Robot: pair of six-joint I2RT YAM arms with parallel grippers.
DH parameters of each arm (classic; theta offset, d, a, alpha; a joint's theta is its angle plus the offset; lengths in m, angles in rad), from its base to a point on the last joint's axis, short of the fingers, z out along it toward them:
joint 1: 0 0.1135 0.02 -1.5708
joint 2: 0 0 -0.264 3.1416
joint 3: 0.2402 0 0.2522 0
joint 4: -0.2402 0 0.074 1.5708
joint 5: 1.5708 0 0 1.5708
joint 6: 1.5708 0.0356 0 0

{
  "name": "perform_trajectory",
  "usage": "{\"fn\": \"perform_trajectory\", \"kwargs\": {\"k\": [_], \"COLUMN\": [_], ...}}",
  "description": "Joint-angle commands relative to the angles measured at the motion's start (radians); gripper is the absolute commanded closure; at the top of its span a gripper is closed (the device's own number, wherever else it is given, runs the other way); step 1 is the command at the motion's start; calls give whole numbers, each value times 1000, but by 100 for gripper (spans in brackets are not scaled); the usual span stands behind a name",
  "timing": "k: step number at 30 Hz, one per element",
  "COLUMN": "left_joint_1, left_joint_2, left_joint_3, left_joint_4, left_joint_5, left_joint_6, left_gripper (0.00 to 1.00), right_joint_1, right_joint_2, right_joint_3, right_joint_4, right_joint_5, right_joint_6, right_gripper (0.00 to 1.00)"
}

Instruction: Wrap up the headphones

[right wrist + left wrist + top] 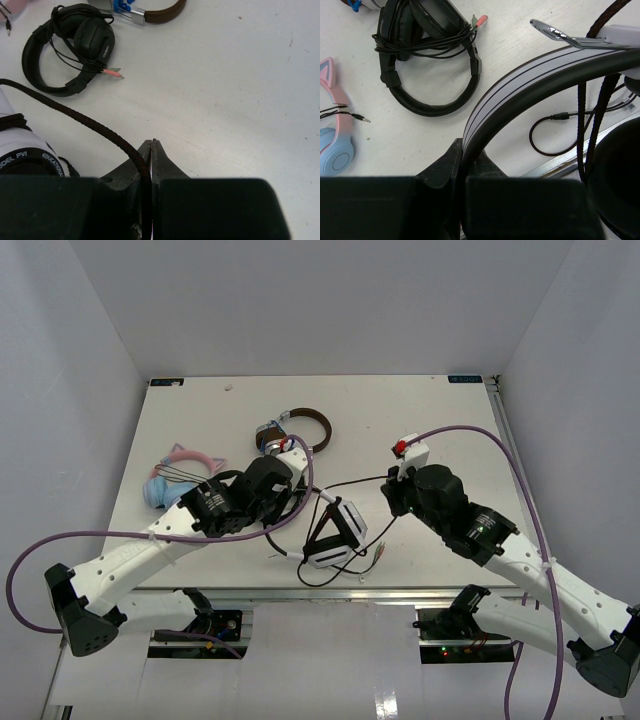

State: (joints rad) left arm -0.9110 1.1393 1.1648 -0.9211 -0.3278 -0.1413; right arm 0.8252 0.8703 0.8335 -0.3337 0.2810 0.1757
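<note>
The white headphones (338,532) with black ear pads are near the table's front edge. My left gripper (303,508) is shut on their white striped headband (520,85), which is clamped between the jaws in the left wrist view (461,161). The thin black braided cable (350,483) runs from the headphones to my right gripper (393,490). In the right wrist view that gripper (151,150) is shut on the cable (75,117). More cable loops (330,578) lie by the table's front edge, with the plugs (375,555) beside them.
All-black headphones (430,55) with their cable bundled lie behind my left gripper and also show in the right wrist view (65,55). Brown-banded silver headphones (300,430) lie farther back. Pink and blue cat-ear headphones (175,475) lie at the left. The table's front edge (400,590) is close.
</note>
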Motion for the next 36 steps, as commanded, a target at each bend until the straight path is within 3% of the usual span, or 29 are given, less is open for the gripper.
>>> {"fn": "perform_trajectory", "kwargs": {"k": [1,13,24,30,33,36], "left_joint_1": [-2,-2,-2,-2,-2,-2], "left_joint_2": [-52,-83,-142,-137,-126,-101], "left_joint_3": [16,57,151,116,91,61], "left_joint_4": [57,28,59,56,46,19], "left_joint_5": [52,87,432,552,548,446], "left_joint_6": [-51,-83,-98,-51,-25,-7], "left_gripper": [100,100,100,100,100,100], "right_joint_1": [-3,-13,-70,-93,-95,-95], "right_joint_2": [-3,17,59,77,87,87], "right_joint_3": [-12,13,-10,42,75,106], "right_joint_4": [-8,-16,20,24,21,10], "right_joint_5": [160,153,141,110,95,76], "right_joint_6": [35,27,4,-36,-57,-73], "right_gripper": [92,92,92,92,92,92]}}
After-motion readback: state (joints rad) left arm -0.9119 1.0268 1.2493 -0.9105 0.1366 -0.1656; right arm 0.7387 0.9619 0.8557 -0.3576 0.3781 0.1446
